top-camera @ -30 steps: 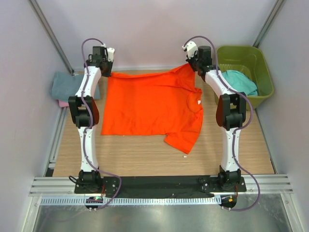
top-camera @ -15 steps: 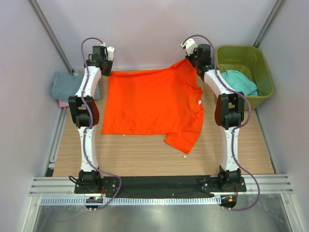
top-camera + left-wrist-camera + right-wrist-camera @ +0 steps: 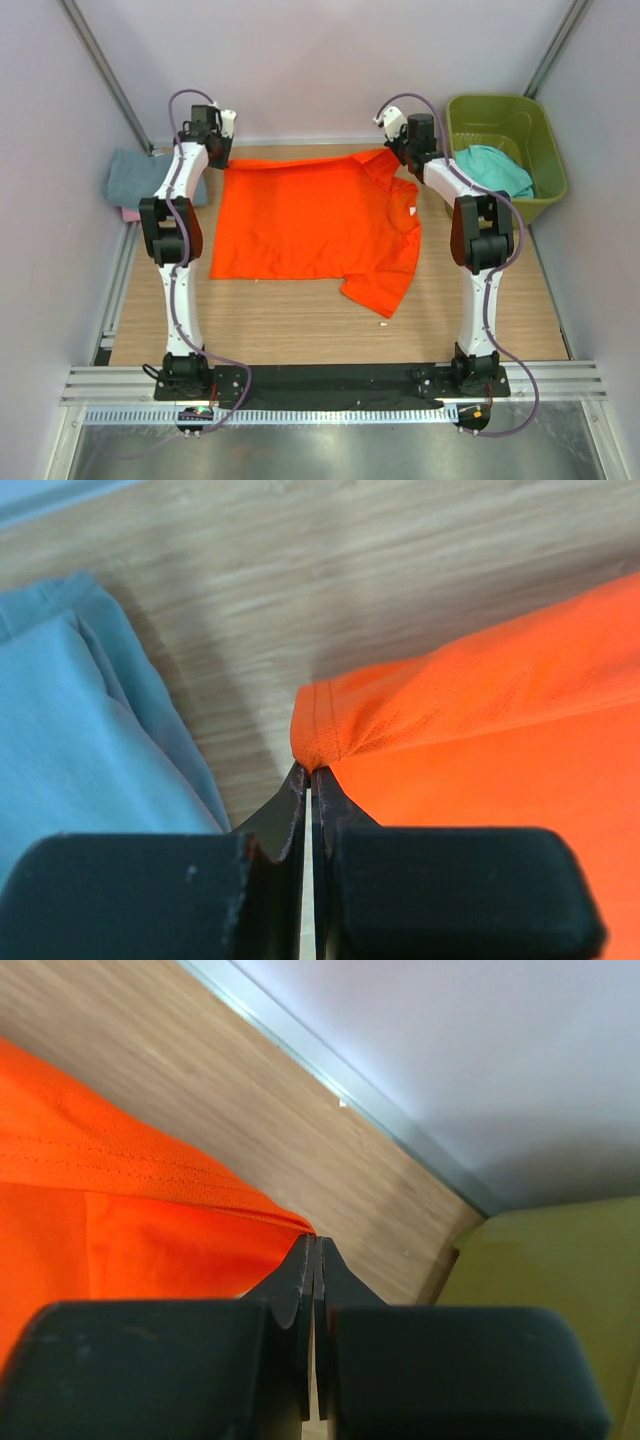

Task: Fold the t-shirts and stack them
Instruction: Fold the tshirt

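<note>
Pale walls close in a wooden desk (image 3: 290,325), where the orange t-shirt (image 3: 310,220) lies spread near the middle, one sleeve sagging toward 5 o'clock. The left gripper (image 3: 308,772), jaws pressed together, pinches the shirt's corner at 11 o'clock. The right gripper (image 3: 314,1240) pinches the corner at 1 o'clock likewise. Holding both far corners probably serves to pull the cloth flat, or to carry that edge over for a first fold. A grey-blue shirt (image 3: 130,172) on pink cloth (image 3: 131,214) lies at 9 o'clock. A teal shirt (image 3: 495,168) sits in the green tub (image 3: 545,150) at 2 o'clock.
</note>
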Available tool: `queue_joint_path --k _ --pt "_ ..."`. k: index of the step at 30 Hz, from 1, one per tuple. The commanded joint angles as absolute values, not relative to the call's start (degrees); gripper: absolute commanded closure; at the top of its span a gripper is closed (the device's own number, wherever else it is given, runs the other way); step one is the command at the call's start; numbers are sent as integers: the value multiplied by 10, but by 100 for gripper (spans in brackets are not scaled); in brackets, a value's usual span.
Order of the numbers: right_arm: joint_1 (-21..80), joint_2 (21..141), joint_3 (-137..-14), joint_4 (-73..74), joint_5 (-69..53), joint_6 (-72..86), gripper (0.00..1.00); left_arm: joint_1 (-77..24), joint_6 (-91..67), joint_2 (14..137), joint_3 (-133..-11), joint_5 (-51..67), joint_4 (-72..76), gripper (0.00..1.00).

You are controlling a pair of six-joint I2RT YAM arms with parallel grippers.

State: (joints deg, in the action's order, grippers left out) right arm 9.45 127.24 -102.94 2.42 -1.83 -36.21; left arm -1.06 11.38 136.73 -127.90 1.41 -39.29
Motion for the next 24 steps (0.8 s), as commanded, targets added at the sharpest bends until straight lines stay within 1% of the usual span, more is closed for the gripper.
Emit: queue_joint_path --k 1,5,11,19,24 --pt "95 1186 -998 -4 -16 -364 99 -3 116 1300 -1260 31 -381 100" --pt "95 1160 -967 19 -18 -362 99 13 103 1286 -1229 40 -381 100" --pt "100 1106 -929 54 -30 -358 99 14 98 1270 -1218 41 -387 100" --pt "126 1026 -831 83 -40 -347 99 19 95 1260 -1207 46 -392 100" --pt "147 1002 -780 82 -39 -347 99 20 92 1258 -1198 51 -393 100"
